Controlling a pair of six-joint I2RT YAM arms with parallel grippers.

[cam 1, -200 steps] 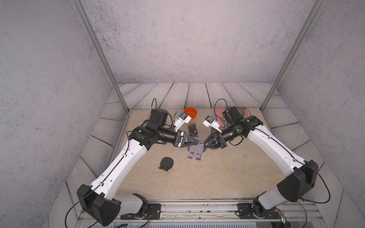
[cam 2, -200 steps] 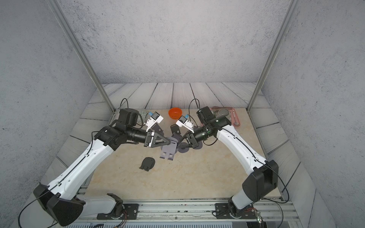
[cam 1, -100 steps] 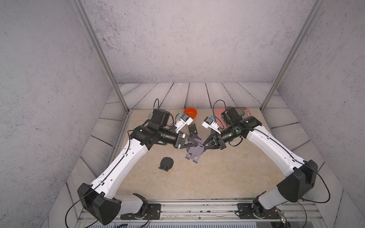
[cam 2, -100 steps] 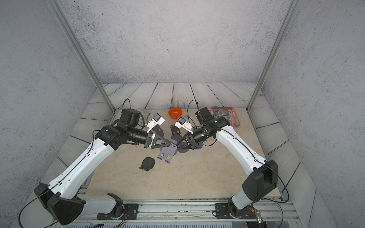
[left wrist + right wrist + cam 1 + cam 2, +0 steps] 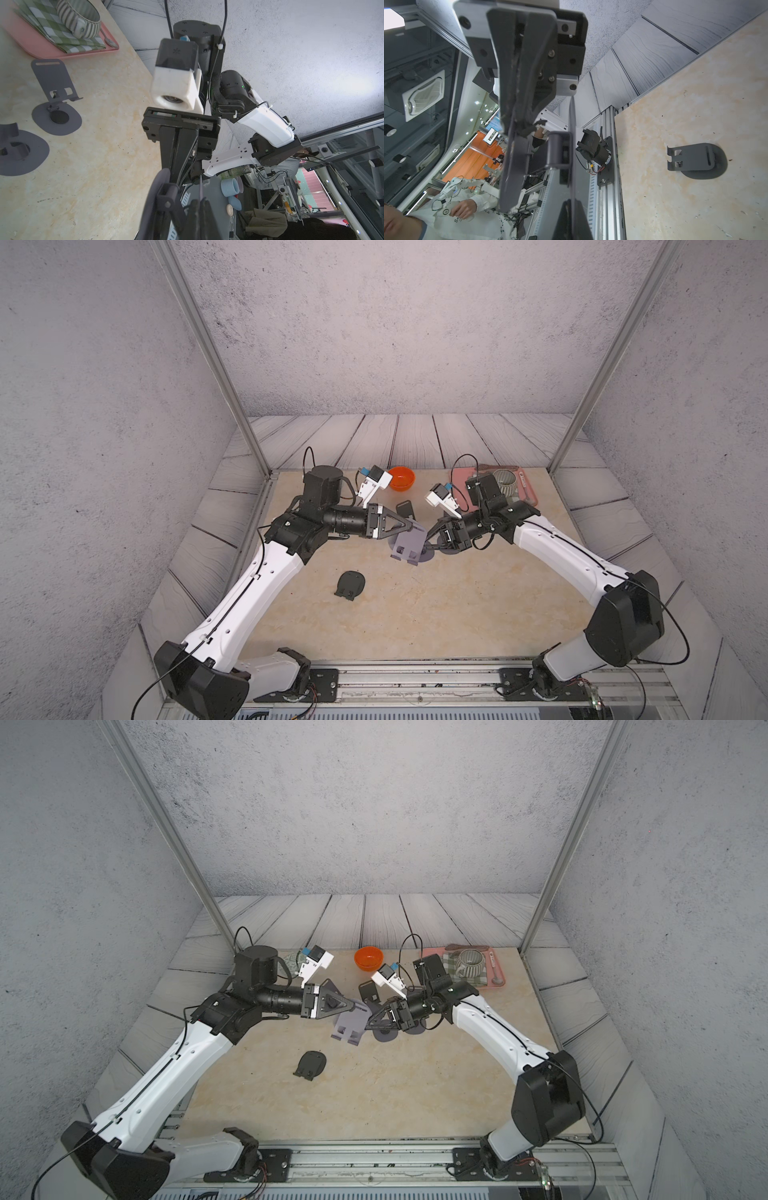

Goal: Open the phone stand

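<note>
A grey phone stand (image 5: pixel 408 546) (image 5: pixel 350 1026) hangs above the middle of the table between my two grippers. Coming from the left, my left gripper (image 5: pixel 417 527) (image 5: pixel 360 1006) is shut on the top edge of its cut-out back plate. My right gripper (image 5: pixel 428 540) (image 5: pixel 371 1021), coming from the right, is shut on its darker round base. In the left wrist view my left gripper (image 5: pixel 200 202) pinches a thin plate seen edge-on. The right wrist view shows my right gripper (image 5: pixel 572 202) pinching the other plate edge-on, beside the hinge (image 5: pixel 559 149).
A folded dark stand (image 5: pixel 351 584) (image 5: pixel 695 160) lies flat in front of the left arm. An opened stand (image 5: pixel 405 508) (image 5: pixel 56 99) stands behind the grippers. An orange bowl (image 5: pixel 401 478) sits at the back, and a pink tray (image 5: pixel 530 499) with a striped mug (image 5: pixel 505 483) at the back right.
My left gripper's jaws have closed on the stand's plate. The stand has risen a little and tilted between the two grippers.
</note>
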